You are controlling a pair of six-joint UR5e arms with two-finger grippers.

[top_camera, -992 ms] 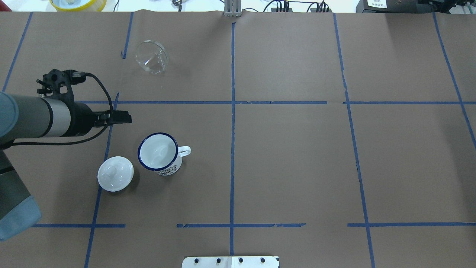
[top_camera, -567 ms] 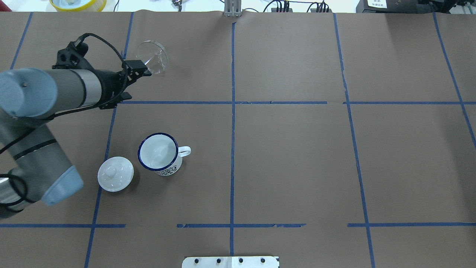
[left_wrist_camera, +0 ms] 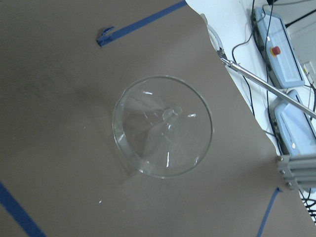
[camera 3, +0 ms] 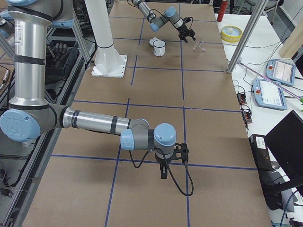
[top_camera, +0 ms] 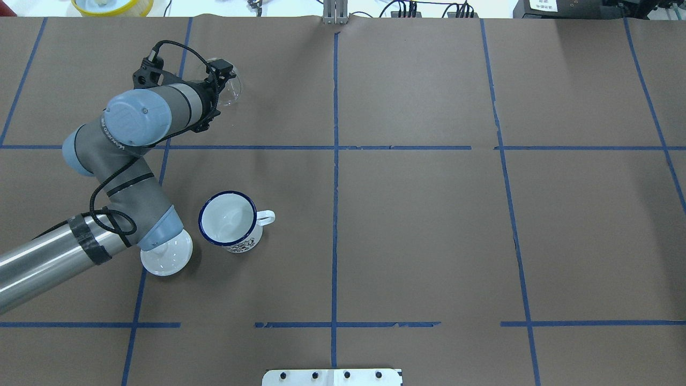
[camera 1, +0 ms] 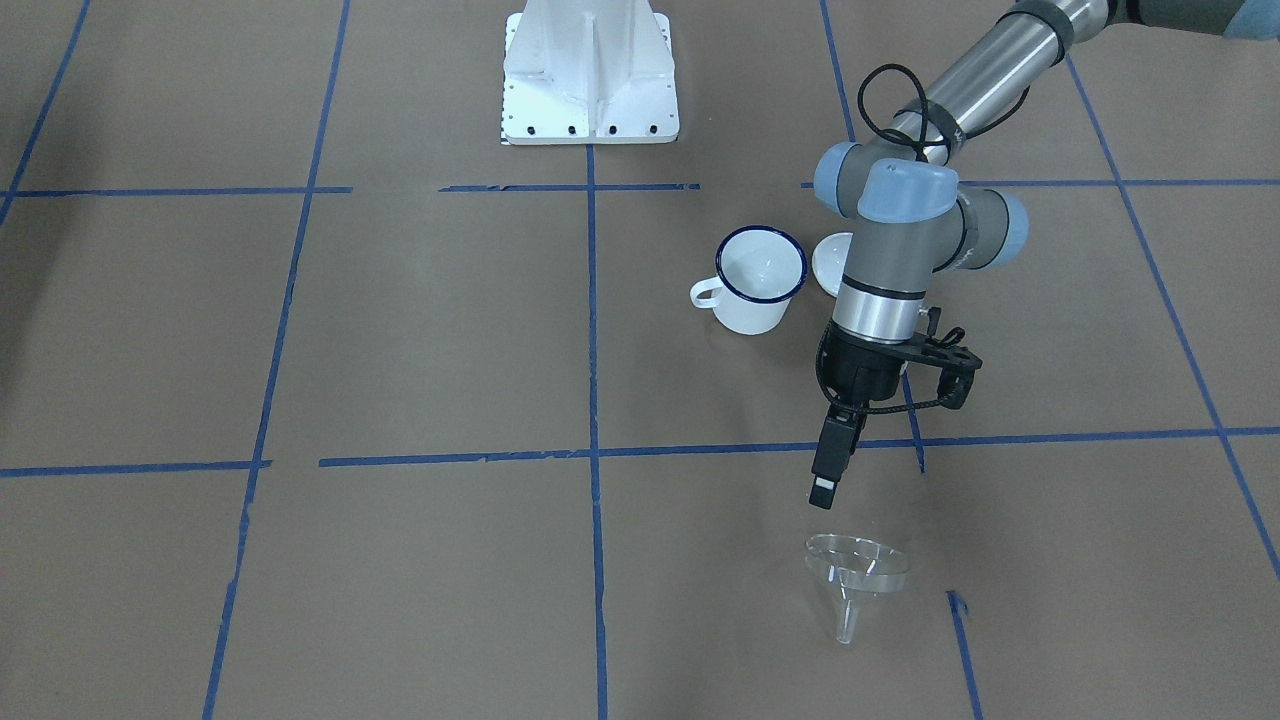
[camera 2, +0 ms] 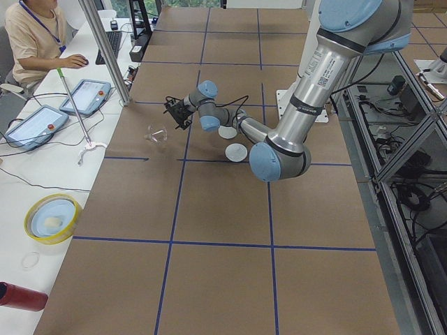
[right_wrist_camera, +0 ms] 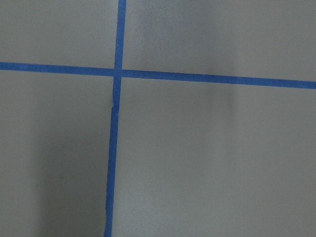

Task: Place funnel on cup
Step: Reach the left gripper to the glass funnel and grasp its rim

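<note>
A brown paper-covered counter [top_camera: 429,225] is crossed by blue tape lines [top_camera: 335,214] forming a grid. In the overhead view's upper left, a clear funnel [camera 1: 858,570] lies tipped on its side. Left of centre stands a white cup [top_camera: 229,220], upright, with a round white lid [top_camera: 170,260] just beside it at lower left.

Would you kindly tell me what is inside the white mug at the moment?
Nothing is in it: the cup shows a bare white interior down to the bottom, and nothing covers its opening. The funnel lies on the table, well apart.
</note>
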